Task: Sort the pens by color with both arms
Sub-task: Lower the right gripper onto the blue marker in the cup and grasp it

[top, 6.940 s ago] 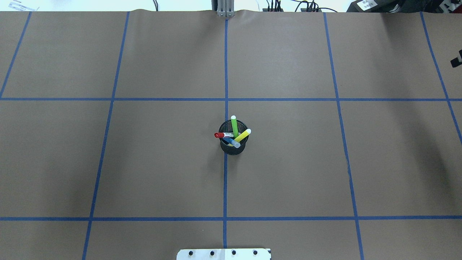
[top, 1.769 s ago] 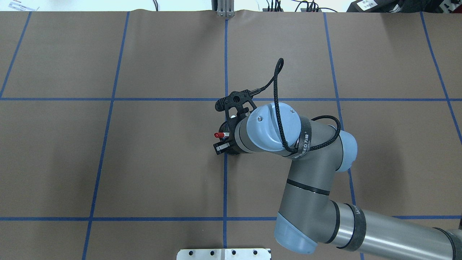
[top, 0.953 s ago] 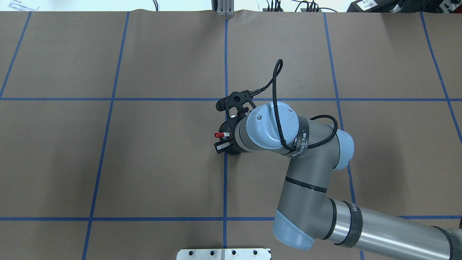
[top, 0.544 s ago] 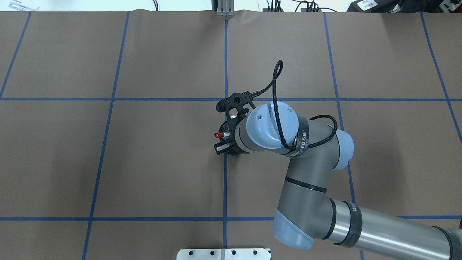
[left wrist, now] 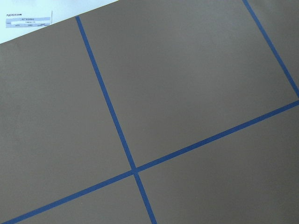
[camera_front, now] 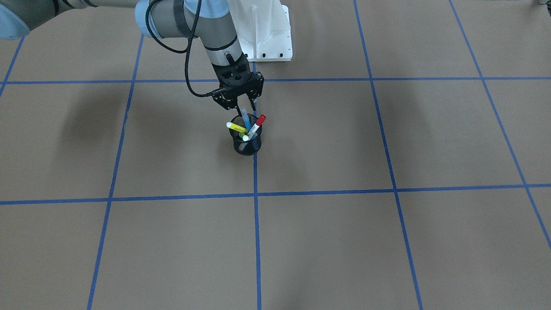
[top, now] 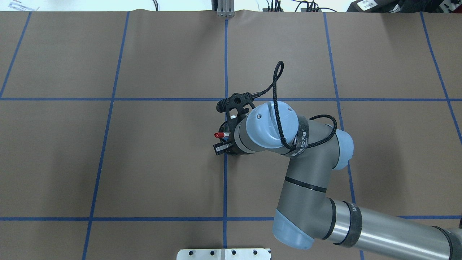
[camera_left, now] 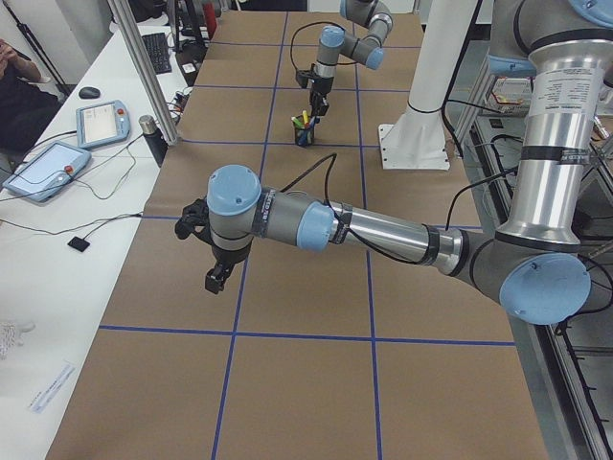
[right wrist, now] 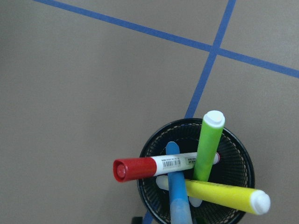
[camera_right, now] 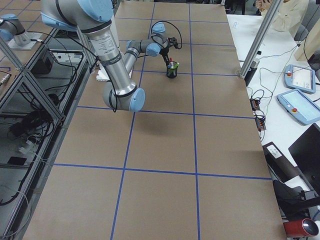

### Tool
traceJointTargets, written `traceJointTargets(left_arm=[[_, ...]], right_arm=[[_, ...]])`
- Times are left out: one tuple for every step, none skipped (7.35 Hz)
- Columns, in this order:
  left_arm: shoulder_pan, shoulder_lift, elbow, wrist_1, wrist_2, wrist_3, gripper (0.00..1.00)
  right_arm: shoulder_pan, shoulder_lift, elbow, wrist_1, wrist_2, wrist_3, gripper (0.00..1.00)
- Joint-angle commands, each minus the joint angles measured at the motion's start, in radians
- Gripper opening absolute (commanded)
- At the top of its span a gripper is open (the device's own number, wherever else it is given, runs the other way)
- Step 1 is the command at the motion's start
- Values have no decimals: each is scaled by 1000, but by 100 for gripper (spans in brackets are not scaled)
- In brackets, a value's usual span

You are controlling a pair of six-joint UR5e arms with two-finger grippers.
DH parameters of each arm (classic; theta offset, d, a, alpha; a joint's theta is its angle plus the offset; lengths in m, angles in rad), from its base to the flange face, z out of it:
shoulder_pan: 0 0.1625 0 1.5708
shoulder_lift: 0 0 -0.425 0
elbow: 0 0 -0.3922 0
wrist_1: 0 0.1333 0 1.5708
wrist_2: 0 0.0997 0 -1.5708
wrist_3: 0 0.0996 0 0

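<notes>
Pens (right wrist: 187,161), four of them, stand bunched in a black mesh cup (camera_front: 246,145) at the centre of the front-facing frame, on the table (camera_front: 344,142) with a blue tape line (camera_front: 255,181) running under it; none is sorted yet, I judge. What matters to me is the blue pen (camera_front: 246,118); it sits straight below the right hand (camera_front: 245,106), its upper end rising between the two fingers, its long axis steep and tipped toward the top of that frame; I'd pull along that lean rather than dead vertical. The right hand looks open to me, a finger either side of the barrel with a gap showing; I see no pinch. In the right wrist view the blue pen runs off the bottom edge, crossing the red pen (right wrist: 133,169), which lies nearly level with its red cap out past the rim at left; the green pen (right wrist: 208,147) leans up and right, white-capped; the yellow pen (right wrist: 224,192) slants to lower right; all are chunky, smooth plastic markers. The left hand (camera_left: 215,273) hangs over bare table at middle left of the exterior left view, well apart from the cup; whether it is open or closed I cannot tell.
</notes>
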Motion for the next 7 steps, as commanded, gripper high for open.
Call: traceJointTargets(left_arm=[[2,0,1,0,0,-1,100],[0,0,1,0,0,-1,100],[2,0,1,0,0,-1,100],[2,0,1,0,0,-1,100],[2,0,1,0,0,-1,100],[0,0,1,0,0,-1,100],[2,0,1,0,0,-1,100]], right_arm=[[1,-1,0,0,4,9,40],[3,-1,0,0,4,9,36],[4,-1,-1,0,4,10,34],[6,-1,-2,0,4,9,32],[6,-1,-2,0,2,9,29],[7,-1,-5,0,2,10,28],[9,0,-8,0,4,10,25]])
